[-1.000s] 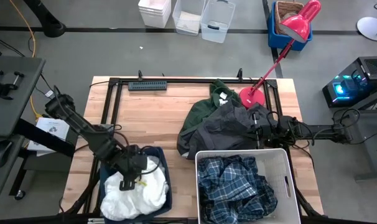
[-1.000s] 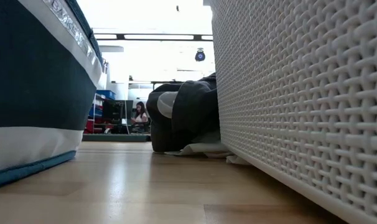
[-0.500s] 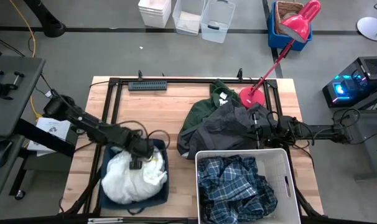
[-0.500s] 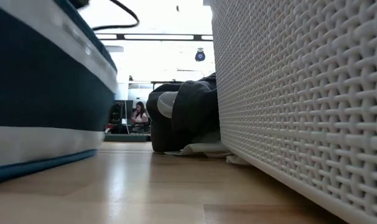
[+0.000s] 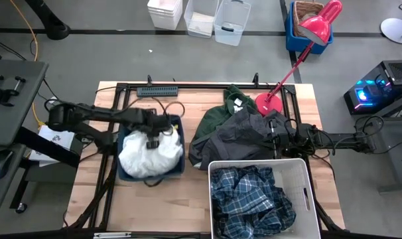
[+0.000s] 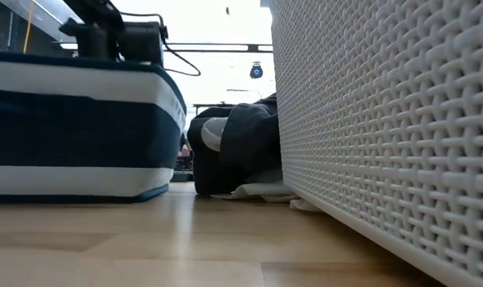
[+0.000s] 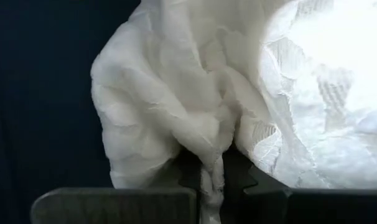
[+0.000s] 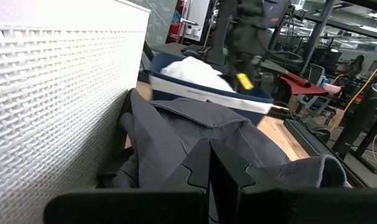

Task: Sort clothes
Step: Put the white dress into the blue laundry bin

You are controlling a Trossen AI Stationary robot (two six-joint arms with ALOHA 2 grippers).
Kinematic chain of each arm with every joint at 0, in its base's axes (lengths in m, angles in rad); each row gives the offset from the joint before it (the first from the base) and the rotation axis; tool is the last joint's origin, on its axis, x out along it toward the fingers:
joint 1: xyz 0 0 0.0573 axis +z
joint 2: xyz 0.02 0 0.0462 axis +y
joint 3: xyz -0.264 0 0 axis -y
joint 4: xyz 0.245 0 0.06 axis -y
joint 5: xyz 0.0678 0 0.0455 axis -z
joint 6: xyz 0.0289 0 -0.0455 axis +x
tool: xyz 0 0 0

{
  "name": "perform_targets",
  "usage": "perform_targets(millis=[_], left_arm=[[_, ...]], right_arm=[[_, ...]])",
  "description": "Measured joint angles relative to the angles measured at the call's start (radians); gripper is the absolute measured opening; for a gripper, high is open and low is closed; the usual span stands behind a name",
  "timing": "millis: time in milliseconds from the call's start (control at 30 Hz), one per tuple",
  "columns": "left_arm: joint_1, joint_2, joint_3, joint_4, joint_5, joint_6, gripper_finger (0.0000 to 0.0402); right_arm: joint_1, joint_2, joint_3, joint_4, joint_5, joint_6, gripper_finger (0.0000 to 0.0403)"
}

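My left gripper (image 5: pixel 151 141) is shut on the white cloth pieces (image 5: pixel 150 154), which fill the navy fabric bin (image 5: pixel 125 145) left of the table's middle. My right gripper (image 5: pixel 272 137) is shut at the right edge of the dark grey jacket (image 5: pixel 244 139). The jacket lies on the dark green hoodie (image 5: pixel 211 126) and on the table. The blue-and-white plaid shirt (image 5: pixel 251 199) lies in the white plastic bin (image 5: pixel 306 192) at the near right. In the low view the jacket (image 6: pixel 237 147) rests against the white bin's wall (image 6: pixel 385 127). My left gripper pinches a bunched fold of the white cloth (image 7: pixel 208 152) between its two fingers, coming from above and pointing down. The rest of the cloth lies heaped in the navy bin (image 7: pixel 39 93). My right gripper has a fold of the grey jacket (image 8: pixel 204 138) at its fingertips, reaching level from the table's right side. The jacket lies slack on the table.
A red desk lamp (image 5: pixel 300 53) stands with its base (image 5: pixel 267 103) at the far right, next to the hoodie. A black power strip (image 5: pixel 156 91) lies at the far edge. Bare wood (image 5: pixel 154 206) shows at the near left. Storage bins (image 5: pixel 201 16) stand on the floor beyond.
My left gripper has gone from the table's near left toward the far edge and a little right, staying shut on the white cloth. The navy bin with the white cloth has moved along with it, away from the near edge.
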Motion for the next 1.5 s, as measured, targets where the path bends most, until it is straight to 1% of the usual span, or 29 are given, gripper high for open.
perform_targets(millis=[133, 300, 367, 467, 600, 700, 800, 867, 933, 1000, 1100, 1300, 1400, 1500], left_arm=[[0.1, 0.0, 0.0, 0.0, 0.016, 0.06, 0.0012], [0.125, 0.0, 0.0, -0.018, 0.146, 0.12, 0.0015], [0.119, -0.001, 0.001, -0.029, 0.175, 0.128, 0.002], [0.101, -0.001, 0.002, -0.052, 0.187, 0.131, 0.0029], [0.065, -0.002, 0.004, -0.098, 0.234, 0.171, 0.0037], [0.028, -0.003, 0.004, -0.138, 0.253, 0.234, 0.0036], [-0.004, -0.014, 0.004, -0.178, 0.286, 0.342, 0.0028], [-0.022, -0.023, 0.003, -0.176, 0.298, 0.382, 0.0022], [-0.028, -0.029, 0.001, -0.151, 0.289, 0.364, 0.0021], [-0.028, -0.035, -0.001, -0.124, 0.283, 0.312, 0.0025], [-0.027, -0.042, -0.001, -0.115, 0.281, 0.274, 0.0045], [-0.026, -0.042, 0.011, -0.126, 0.265, 0.186, 0.0112], [-0.026, -0.043, 0.065, -0.162, 0.27, 0.141, 0.0151], [-0.026, -0.043, 0.149, -0.225, 0.271, 0.121, 0.0187]], right_arm=[[0.0, 0.0, 0.0, 0.0, 0.0, 0.0, 0.0], [0.0, 0.0, 0.0, 0.0, 0.0, 0.0, 0.0], [0.0, 0.0, 0.0, 0.0, 0.0, 0.0, 0.0], [0.0, 0.0, 0.0, 0.0, 0.0, 0.0, 0.0], [0.0, 0.0, 0.0, 0.0, 0.0, 0.0, 0.0], [0.0, 0.0, 0.0, 0.0, 0.0, 0.0, 0.0], [0.0, 0.0, 0.0, 0.0, 0.0, 0.0, 0.0], [0.0, 0.0, 0.0, 0.0, 0.0, 0.0, 0.0], [0.0, 0.0, 0.0, 0.0, 0.0, 0.0, 0.0], [0.0, 0.0, 0.0, 0.0, 0.0, 0.0, 0.0], [0.0, 0.0, 0.0, 0.0, 0.0, 0.0, 0.0], [0.0, 0.0, 0.0, 0.0, 0.0, 0.0, 0.0], [0.0, 0.0, 0.0, 0.0, 0.0, 0.0, 0.0], [0.0, 0.0, 0.0, 0.0, 0.0, 0.0, 0.0]])
